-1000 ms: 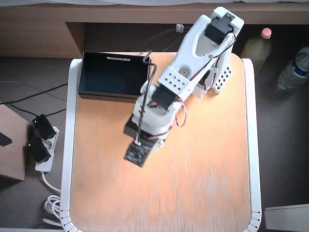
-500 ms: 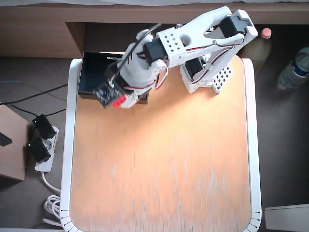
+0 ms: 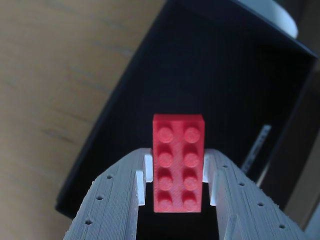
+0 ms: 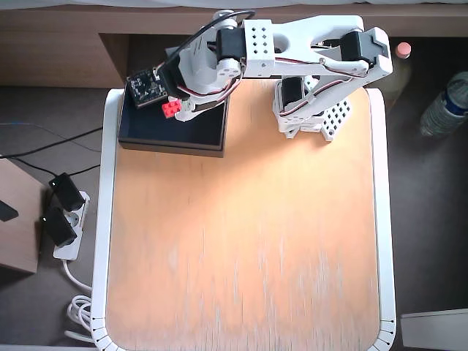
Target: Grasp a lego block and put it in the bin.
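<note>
A small red lego block (image 3: 178, 163) with two rows of four studs sits clamped between my white fingers (image 3: 120, 200), held above the dark inside of the bin (image 3: 165, 75). My gripper (image 3: 176, 185) is shut on it. In the overhead view the lego block (image 4: 172, 108) shows red under the gripper (image 4: 175, 110), over the black bin (image 4: 146, 131) at the table's far left corner. The arm hides part of the bin's back edge.
The wooden table top (image 4: 248, 241) has a white rim. The arm's base (image 4: 314, 113) stands at the far right of the table. Two bottles (image 4: 446, 102) stand on the floor at the right, and a power strip (image 4: 62, 219) with cables lies at the left.
The arm has swung from the table's middle to the far left, carrying the red block, and now holds it over the bin's inside instead of its front wall.
</note>
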Robot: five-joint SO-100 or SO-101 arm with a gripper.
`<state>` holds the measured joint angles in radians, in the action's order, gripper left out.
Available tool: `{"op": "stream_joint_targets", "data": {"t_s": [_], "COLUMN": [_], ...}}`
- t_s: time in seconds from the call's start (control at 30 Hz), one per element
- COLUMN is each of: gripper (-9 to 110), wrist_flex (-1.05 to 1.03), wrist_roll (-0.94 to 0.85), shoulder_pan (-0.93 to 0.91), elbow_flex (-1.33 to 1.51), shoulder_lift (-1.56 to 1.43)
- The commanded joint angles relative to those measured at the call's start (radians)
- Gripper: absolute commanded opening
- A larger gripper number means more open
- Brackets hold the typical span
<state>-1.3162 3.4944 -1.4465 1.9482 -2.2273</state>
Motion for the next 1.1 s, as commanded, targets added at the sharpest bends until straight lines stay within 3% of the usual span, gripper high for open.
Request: {"op": "stream_joint_targets", "data": {"t_s": [0.0, 0.4, 0.67, 1.07], "gripper": [0, 0, 1, 18], "wrist_flex": [0.003, 0.385, 0.397, 0.399], "wrist_roll": [0.037, -0.02, -0.021, -0.018], "shoulder_pan": [-0.061, -0.063, -0.06, -0.055], "elbow_flex": [-0.006, 0.268, 0.285, 0.282], "shoulder_lift": [-0.055, -0.054, -0.054, -0.057]}}
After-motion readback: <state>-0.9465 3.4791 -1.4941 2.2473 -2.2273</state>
